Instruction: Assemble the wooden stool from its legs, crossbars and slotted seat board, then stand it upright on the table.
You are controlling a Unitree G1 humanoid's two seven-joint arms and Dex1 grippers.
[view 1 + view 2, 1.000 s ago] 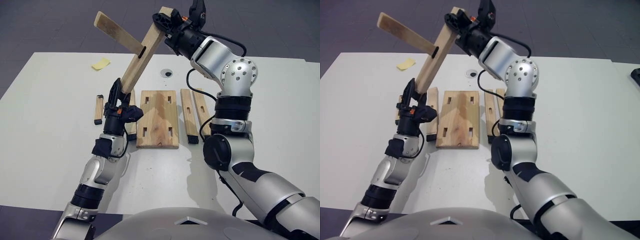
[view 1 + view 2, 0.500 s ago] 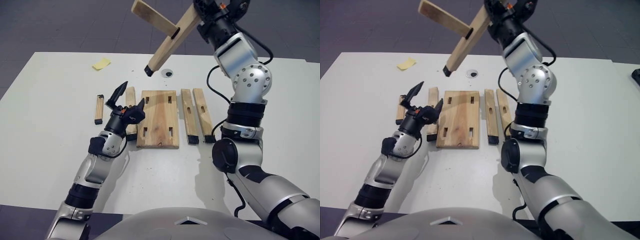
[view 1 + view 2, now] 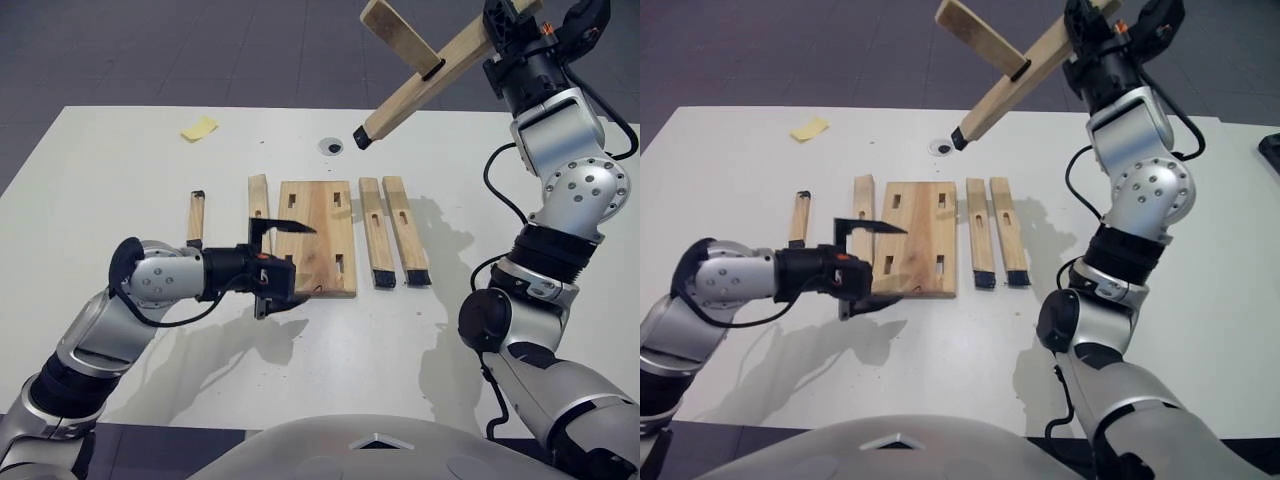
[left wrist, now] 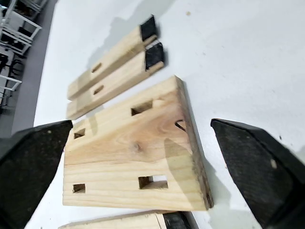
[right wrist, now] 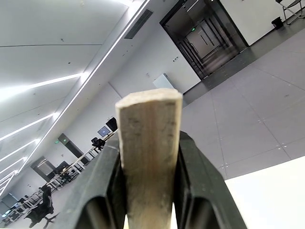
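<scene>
The slotted seat board (image 3: 325, 220) lies flat mid-table. My left gripper (image 3: 300, 266) is open at the board's near left corner, its fingers (image 4: 28, 167) either side of that near edge of the seat board (image 4: 133, 162). High over the table's far right, my right gripper (image 3: 512, 28) is shut on a leg (image 3: 420, 90) with a crossbar (image 3: 400, 35) stuck through it. The leg's end (image 5: 148, 143) sits between the pads. Two legs (image 3: 388, 232) lie right of the board, one leg (image 3: 259, 195) left of it, and a short crossbar (image 3: 195, 218) farther left.
A yellow sticky note (image 3: 201, 128) lies at the far left and a round hole (image 3: 330, 146) sits in the table (image 3: 100, 180) behind the board. Bare white tabletop stretches to the left, the right and in front of the parts.
The right arm swung the leg-and-crossbar piece to the right, away from the left gripper. The left gripper let go of it, turned and came down open at the board's near left corner.
</scene>
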